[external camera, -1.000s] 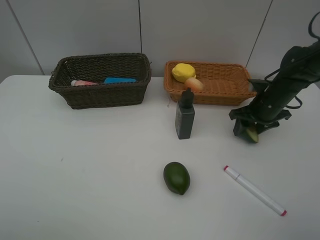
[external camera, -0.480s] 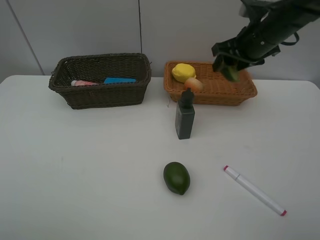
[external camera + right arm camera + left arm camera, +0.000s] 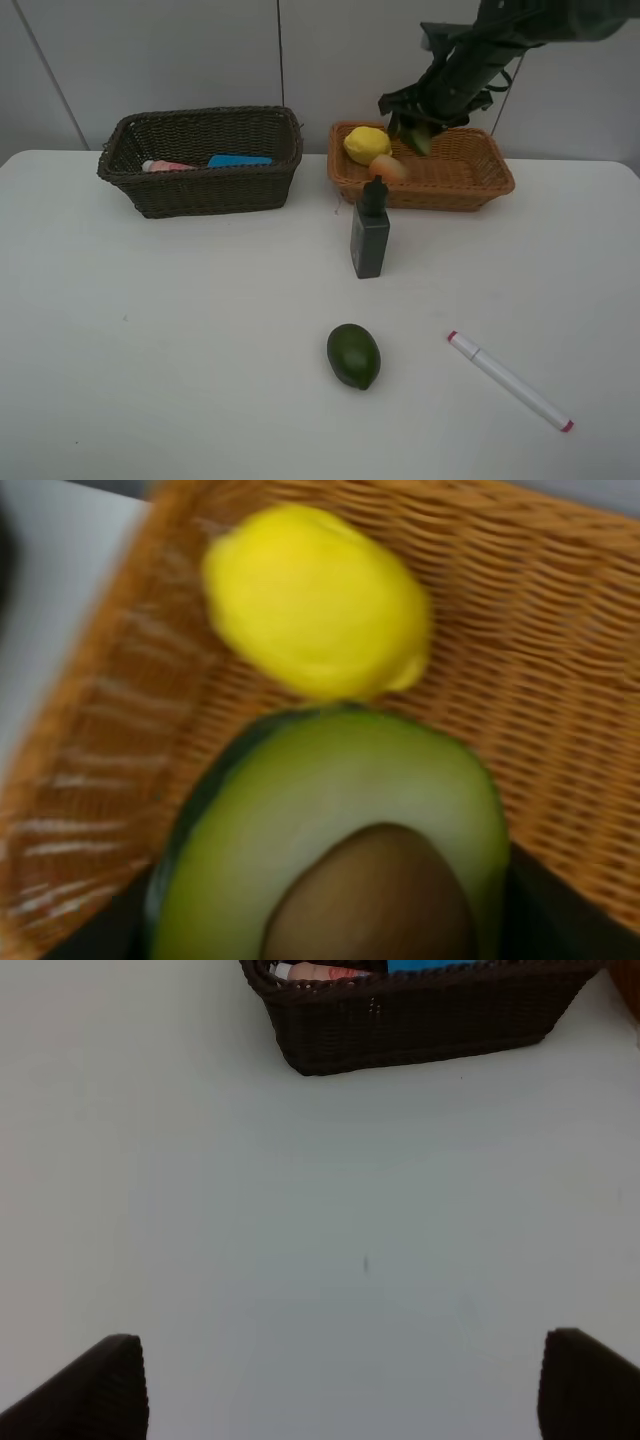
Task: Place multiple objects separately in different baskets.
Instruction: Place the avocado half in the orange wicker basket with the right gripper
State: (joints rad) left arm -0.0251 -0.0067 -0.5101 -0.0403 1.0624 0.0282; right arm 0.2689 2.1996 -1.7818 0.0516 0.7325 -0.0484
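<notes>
The halved avocado with pit point(image 3: 330, 840) is clamped in the right gripper point(image 3: 412, 122). The jaws sit partway closed on its sides, cut face and brown pit facing the wrist camera. It hangs over the light orange-tan basket point(image 3: 445, 195), toward the end where the yellow lemon point(image 3: 367, 144) sits. From the wrist view the lemon is just beyond the avocado half, with basket weave all around. Can't tell if the half is touching the weave yet.

The orange-red peach point(image 3: 388, 168) is in that same basket, right next to the lemon near the front wall. Just in front of the basket on the white table point(image 3: 150, 350), the dark grey bottle point(image 3: 370, 235) stands upright. If there's a label on it, it's too small to read. Further toward the front lies the dark green avocado point(image 3: 353, 355), and off to its right the white marker point(image 3: 510, 380) lies at a slant, red at both ends, any print on the barrel not legible.

The dark brown basket point(image 3: 200, 190) sits well to the left of the tan one. It holds the pink bottle point(image 3: 168, 166) lying down and a blue flat item point(image 3: 240, 160) beside it.

The left gripper point(image 3: 350, 1390) is spread wide and holds nothing, over bare table, with the dark basket ahead of it.
</notes>
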